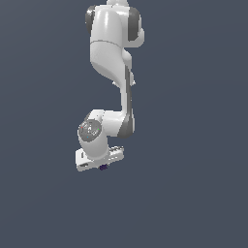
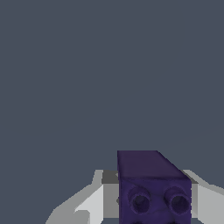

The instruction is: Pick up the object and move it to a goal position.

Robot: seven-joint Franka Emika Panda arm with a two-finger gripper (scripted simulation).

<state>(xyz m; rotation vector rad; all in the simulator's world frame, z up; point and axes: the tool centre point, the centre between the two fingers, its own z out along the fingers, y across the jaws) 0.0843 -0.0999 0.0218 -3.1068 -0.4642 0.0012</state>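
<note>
Flat slate-grey fills both views from edge to edge — no desk edge, seam or horizon shows, so nothing marks where a surface begins.

In the exterior view the white Panda arm (image 1: 114, 72) comes down from the top edge of the picture, bends at a grey-jointed elbow and ends in a round wrist with the white hand turned flat beneath it. The jaws (image 1: 102, 166) point away from that camera and are mostly hidden under the hand; only a small dark purple speck, the block (image 1: 103, 167), peeks out at the hand's lower edge, slightly toward the exterior view's right of the hand's middle.

The wrist view shows the same block (image 2: 153, 188) far larger: a dark purple, roughly box-shaped piece with raised, hollow round studs on the face turned to the camera. White fingers (image 2: 94, 203) stand on either side of it, each just against a side face with no gap visible — the jaws are clenched on the block. Whether the block rests on anything or hangs clear cannot be told, since the grey behind it has no shadow or contact line.
</note>
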